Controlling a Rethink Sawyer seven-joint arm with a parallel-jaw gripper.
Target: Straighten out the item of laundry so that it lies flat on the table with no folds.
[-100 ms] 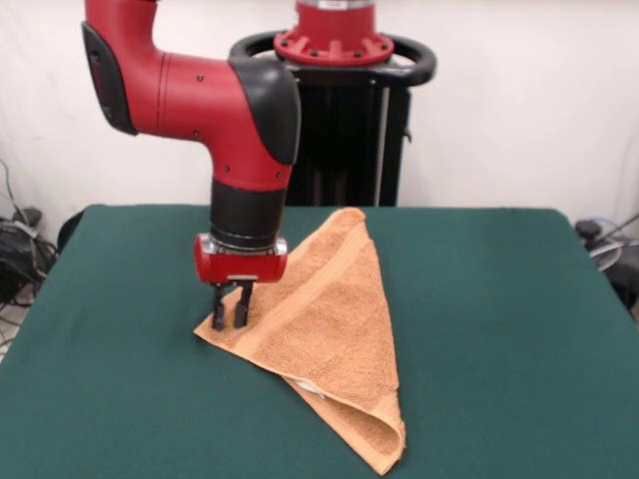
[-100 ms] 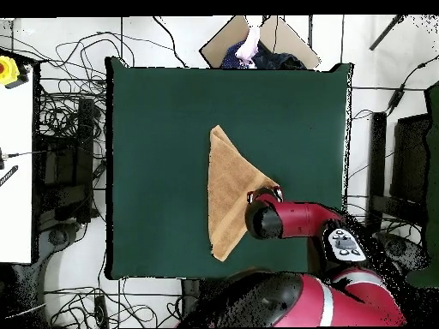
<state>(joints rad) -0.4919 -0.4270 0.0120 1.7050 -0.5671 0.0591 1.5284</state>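
Observation:
The item of laundry (image 1: pixel 339 309) is an orange-tan towel folded into a triangle, lying on the table (image 1: pixel 499 299) near the middle. A bit of white label (image 1: pixel 312 387) peeks out at its near folded edge. My gripper (image 1: pixel 230 324) points straight down at the triangle's left corner. Its two fingers stand close together with their tips pressed into the cloth there. In the overhead view the item of laundry (image 2: pixel 227 193) runs lengthwise on the table (image 2: pixel 154 128), and my arm (image 2: pixel 291 218) covers its right corner and hides the gripper's fingers.
Some bunched cloths (image 2: pixel 250 43) and a cardboard box (image 2: pixel 279 34) show beyond the table's far edge in the overhead view. Cables lie on the floor to the left. Green cloth spreads wide on both sides of the towel.

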